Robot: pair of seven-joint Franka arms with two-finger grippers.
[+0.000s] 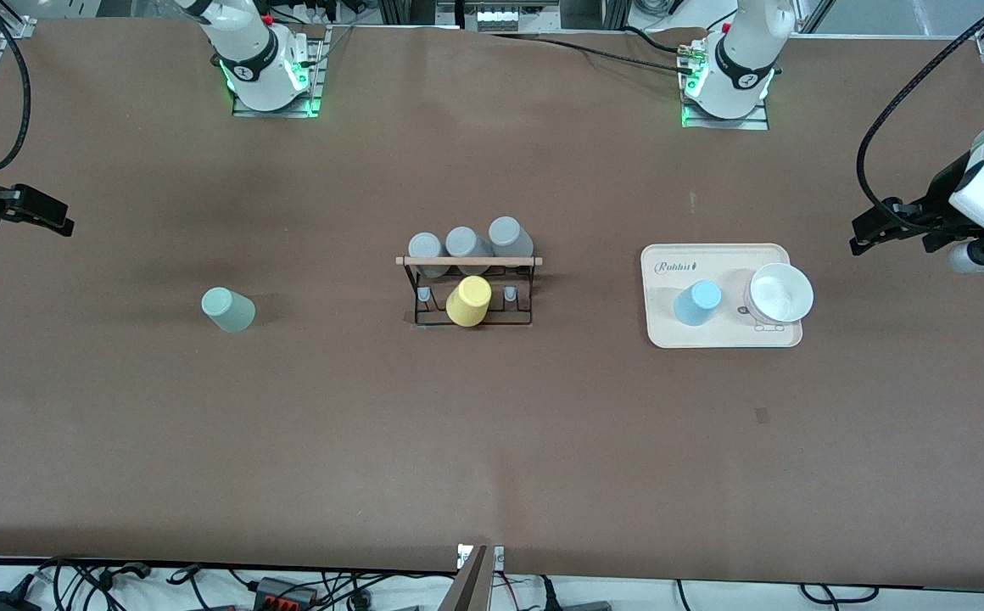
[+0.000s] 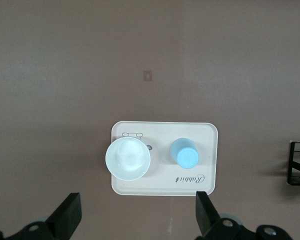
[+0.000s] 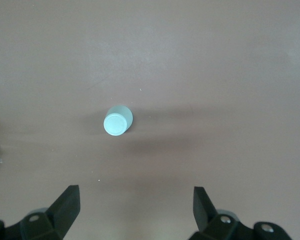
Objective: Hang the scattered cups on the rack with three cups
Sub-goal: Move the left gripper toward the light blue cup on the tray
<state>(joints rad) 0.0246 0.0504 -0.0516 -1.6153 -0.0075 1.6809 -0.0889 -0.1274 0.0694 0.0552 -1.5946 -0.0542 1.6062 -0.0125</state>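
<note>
The sage green cup (image 1: pixel 228 310) stands mouth-down on the bare bench (image 1: pixel 288 441), at about 9 o'clock from the rack (image 1: pixel 471 293). The light blue cup (image 1: pixel 697 303) stands mouth-down on the beige tray (image 1: pixel 670 335) at 3 o'clock from the rack, just beside a white bowl (image 1: pixel 780 293).

The rack carries three grey cups (image 1: pixel 466 246) in its row farther from the front camera and a yellow cup (image 1: pixel 468 301) on the middle peg of the nearer row, with a free peg on either side.

Both tumblers look like light, stiff, smooth plastic, likely slippery; with no handle, a grip across the side wall near mid-height seems best.

The left gripper (image 2: pixel 137 217) hangs high over the tray's end of the bench, fingers spread wide and empty. The right gripper (image 3: pixel 135 212) hovers high over the bench near the green cup, fingers likewise spread.
</note>
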